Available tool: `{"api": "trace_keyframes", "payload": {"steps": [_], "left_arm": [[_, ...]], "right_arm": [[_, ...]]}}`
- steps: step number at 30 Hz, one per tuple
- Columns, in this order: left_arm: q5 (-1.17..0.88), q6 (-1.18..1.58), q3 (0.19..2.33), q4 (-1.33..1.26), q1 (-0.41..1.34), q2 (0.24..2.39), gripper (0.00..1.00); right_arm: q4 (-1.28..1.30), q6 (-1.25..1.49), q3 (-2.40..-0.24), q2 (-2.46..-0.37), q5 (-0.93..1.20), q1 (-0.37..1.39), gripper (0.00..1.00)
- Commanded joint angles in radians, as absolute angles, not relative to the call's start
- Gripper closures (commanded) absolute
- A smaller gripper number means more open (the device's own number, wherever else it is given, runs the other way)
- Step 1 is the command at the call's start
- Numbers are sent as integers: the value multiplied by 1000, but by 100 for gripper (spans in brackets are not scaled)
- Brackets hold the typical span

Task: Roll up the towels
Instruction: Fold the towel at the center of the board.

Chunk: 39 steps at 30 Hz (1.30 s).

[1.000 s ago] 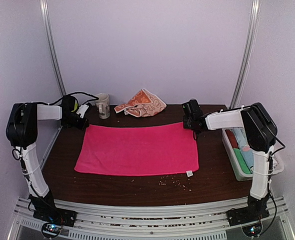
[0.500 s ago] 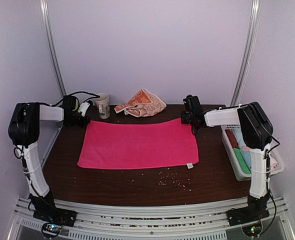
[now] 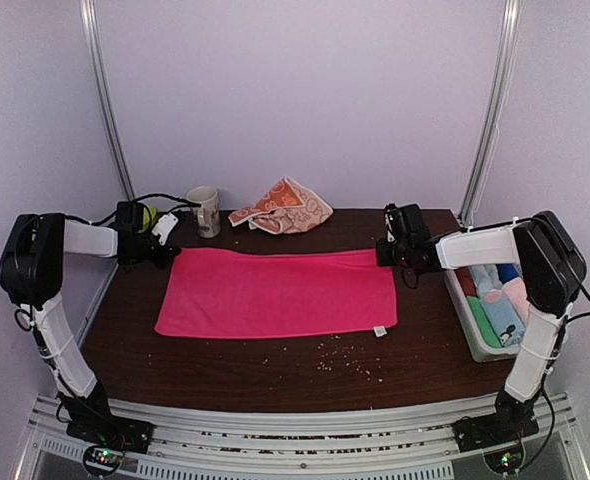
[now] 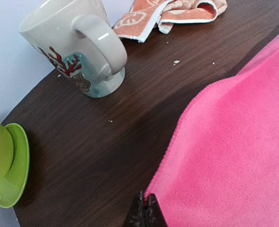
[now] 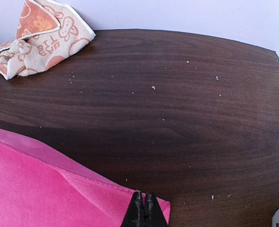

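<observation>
The hot pink towel (image 3: 280, 292) is spread out on the dark wooden table, its far edge held up off it by both grippers. My left gripper (image 3: 167, 250) is shut on its far left corner; in the left wrist view the tips (image 4: 145, 213) pinch the pink hem (image 4: 177, 137). My right gripper (image 3: 387, 252) is shut on its far right corner, the tips (image 5: 144, 208) pinching the pink edge (image 5: 82, 189). The orange-peach bunny towel (image 3: 285, 208) lies crumpled at the back of the table, seen also in the left wrist view (image 4: 168, 14) and the right wrist view (image 5: 40, 38).
A grey mug (image 3: 206, 210) with a coral print stands at the back left, also in the left wrist view (image 4: 73, 45), next to a green cup (image 4: 4, 163). A white bin (image 3: 480, 345) with rolled cloths sits at the right edge. Crumbs (image 3: 345, 362) lie near the front.
Both grippers have moved outward and apart, pulling the pink towel's far edge taut and straight. The towel's near edge has shifted slightly away from the front.
</observation>
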State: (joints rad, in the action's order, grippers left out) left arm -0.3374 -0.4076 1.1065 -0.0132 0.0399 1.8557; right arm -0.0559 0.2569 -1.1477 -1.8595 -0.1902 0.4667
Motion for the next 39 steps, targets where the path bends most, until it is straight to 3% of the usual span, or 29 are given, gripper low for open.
{"api": "trace_keyframes", "payload": {"steps": [1,23,39], "left_arm": [[-402,-467,1064,-75,23,1801,100],[-616,-715,902,113,-47,1630,100],[-682,-808,855,213,-114,1562,100]], "right_arm": [[-53,246,-1086,-1802,-198,468,100],[58,243,-919,-1650,-134,506,100],[166,244,-836,-1559,-227,561,100]]}}
